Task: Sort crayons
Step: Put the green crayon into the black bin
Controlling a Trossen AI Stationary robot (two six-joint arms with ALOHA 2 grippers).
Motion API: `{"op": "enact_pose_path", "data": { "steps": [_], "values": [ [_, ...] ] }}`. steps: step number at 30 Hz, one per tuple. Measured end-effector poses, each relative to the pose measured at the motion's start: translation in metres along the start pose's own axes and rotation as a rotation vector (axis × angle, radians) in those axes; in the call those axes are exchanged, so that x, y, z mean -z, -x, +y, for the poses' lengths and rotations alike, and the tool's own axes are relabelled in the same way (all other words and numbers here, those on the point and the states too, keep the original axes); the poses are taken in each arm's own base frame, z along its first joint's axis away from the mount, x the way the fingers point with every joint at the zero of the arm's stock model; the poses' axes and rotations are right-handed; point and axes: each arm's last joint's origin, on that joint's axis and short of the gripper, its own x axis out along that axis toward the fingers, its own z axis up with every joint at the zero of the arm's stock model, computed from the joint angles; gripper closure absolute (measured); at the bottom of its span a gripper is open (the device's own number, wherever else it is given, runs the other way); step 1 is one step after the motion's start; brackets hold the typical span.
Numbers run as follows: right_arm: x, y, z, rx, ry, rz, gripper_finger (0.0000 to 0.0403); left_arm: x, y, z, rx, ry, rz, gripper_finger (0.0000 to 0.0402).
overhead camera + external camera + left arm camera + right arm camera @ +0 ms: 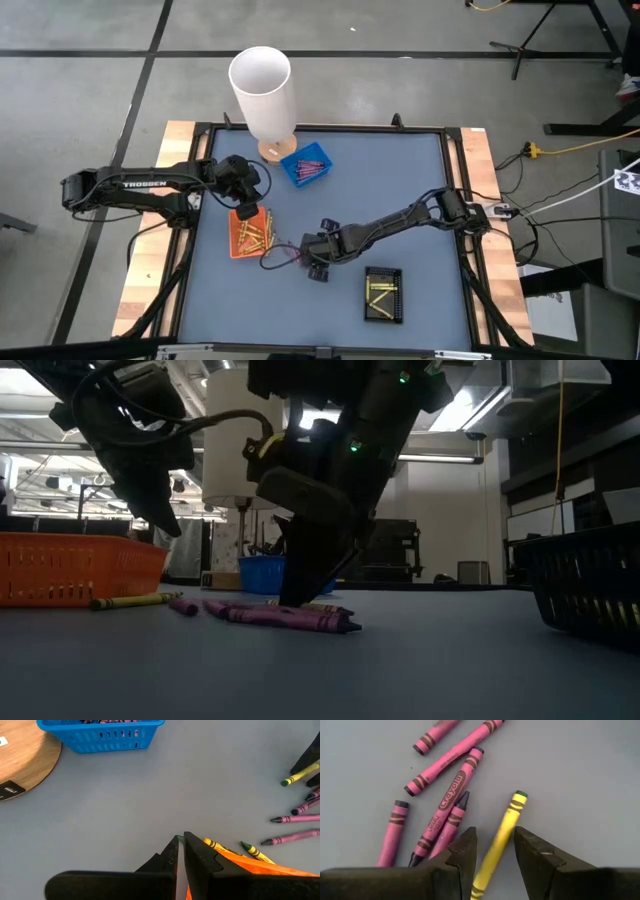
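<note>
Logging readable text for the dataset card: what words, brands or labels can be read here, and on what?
"TROSSEN": on the left arm, high view.
"Crayola": on a pink crayon near the right gripper, right wrist view.
Print on the other pink crayons: too small to read.
Black-and-white tag at the right edge, high view: a pattern, no readable words.

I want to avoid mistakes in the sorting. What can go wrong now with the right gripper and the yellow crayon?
1. The right gripper is open around the yellow crayon, which lies tilted between the fingers; it may twist or slip when they close.
2. Pink crayons lie right beside one finger and may be pinched or pushed too.
</note>
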Motion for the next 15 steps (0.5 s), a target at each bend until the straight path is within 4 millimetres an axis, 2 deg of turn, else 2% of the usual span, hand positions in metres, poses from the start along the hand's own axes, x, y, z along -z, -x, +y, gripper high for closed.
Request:
{"op": "enact_pose_path", "data": {
  "steps": [9,15],
  "values": [
    [-0.0001,0.0000,-0.0002,0.000,0.000,0.000,0.0276,0.0003,-0.0001,-0.0013,0.005,-0.006,0.001,0.0388],
    [-0.0002,0.0000,0.0002,-0.002,-0.001,-0.002,0.0330,0.0007,-0.0003,-0.0036,0.012,-0.016,0.004,0.0388]
  ]
}}
